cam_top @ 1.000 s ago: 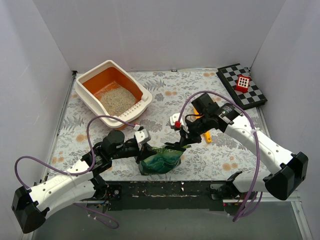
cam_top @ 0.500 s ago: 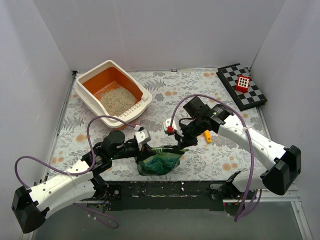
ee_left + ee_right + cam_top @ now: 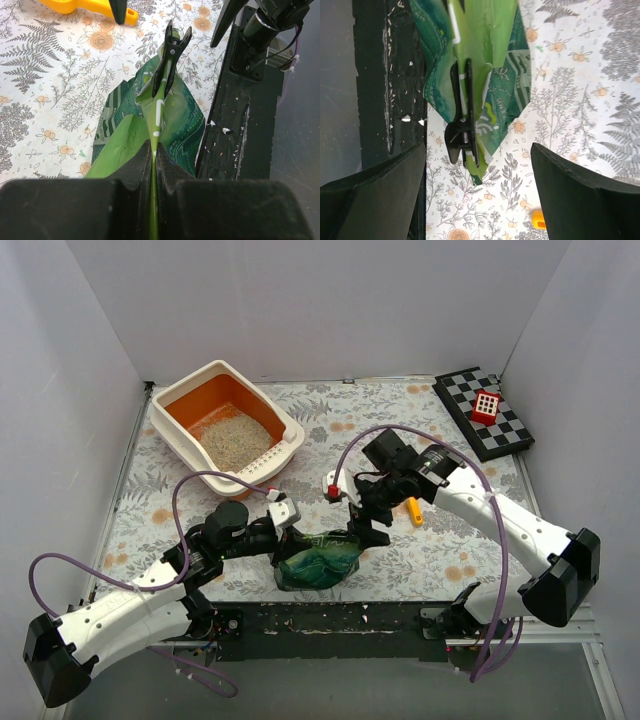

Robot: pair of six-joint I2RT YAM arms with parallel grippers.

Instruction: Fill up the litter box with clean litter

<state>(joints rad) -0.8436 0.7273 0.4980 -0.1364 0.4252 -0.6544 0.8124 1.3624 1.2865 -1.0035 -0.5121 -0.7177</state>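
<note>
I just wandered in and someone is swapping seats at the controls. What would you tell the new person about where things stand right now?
Left gripper: shut on the top fold of the green bag.
Right gripper: open, fingers either side of the black clip, not gripping it.
Litter box: far left, with some clean litter covering part of its basin.
Yellow scoop: on the table beside the right arm.
Done: bag pinched.
Left, probably: let go of the clipped bag, set it aside.
</note>
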